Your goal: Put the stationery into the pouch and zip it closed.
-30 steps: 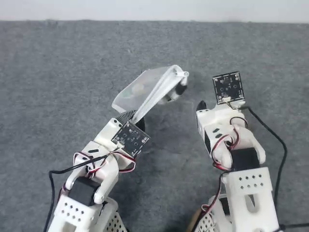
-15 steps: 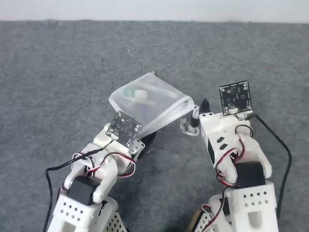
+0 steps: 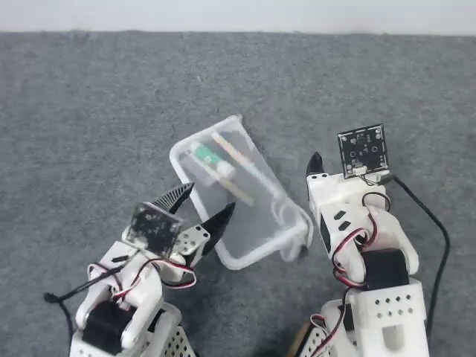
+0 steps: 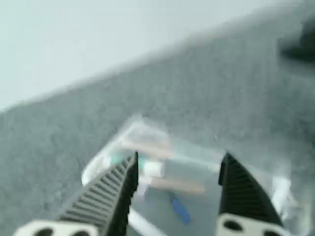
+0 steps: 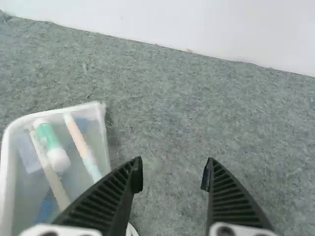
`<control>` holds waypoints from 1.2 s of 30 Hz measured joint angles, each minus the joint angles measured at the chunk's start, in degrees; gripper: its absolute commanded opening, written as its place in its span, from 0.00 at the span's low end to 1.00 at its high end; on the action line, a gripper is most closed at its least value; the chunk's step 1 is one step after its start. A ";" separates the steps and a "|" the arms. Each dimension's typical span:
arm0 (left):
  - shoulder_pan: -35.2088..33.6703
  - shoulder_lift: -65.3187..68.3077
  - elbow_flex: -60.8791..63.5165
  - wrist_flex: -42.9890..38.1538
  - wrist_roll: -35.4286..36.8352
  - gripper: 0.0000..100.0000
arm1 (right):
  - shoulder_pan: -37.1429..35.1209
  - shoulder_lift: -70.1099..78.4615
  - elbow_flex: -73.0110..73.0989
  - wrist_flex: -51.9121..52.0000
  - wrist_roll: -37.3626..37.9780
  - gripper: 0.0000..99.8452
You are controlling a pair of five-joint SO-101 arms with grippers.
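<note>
The pouch (image 3: 238,197) is down! A second ago it hung lifted from the left claw (image 3: 210,198); now it lies flat on the grey mat (image 3: 89,111), let go. High view: the pouch sits between the two arms with the stationery (image 3: 222,167) inside. The left claw is spread wide at its near-left edge, and the right arm stands just beside its right side. Left wrist view: fingers well apart, with the pouch beyond them. Right wrist view: the right claw (image 5: 173,164) gapes wide over the mat, pouch to its left.
</note>
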 measured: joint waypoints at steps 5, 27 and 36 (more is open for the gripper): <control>-1.49 0.26 -0.09 -0.35 0.62 0.24 | 0.00 0.00 0.00 0.00 0.00 0.17; -7.47 0.00 -0.09 -6.86 1.85 0.01 | 0.18 -34.46 11.69 0.00 1.58 0.01; -7.47 -0.09 3.78 -6.86 1.85 0.01 | -0.09 -36.31 14.77 1.32 1.76 0.01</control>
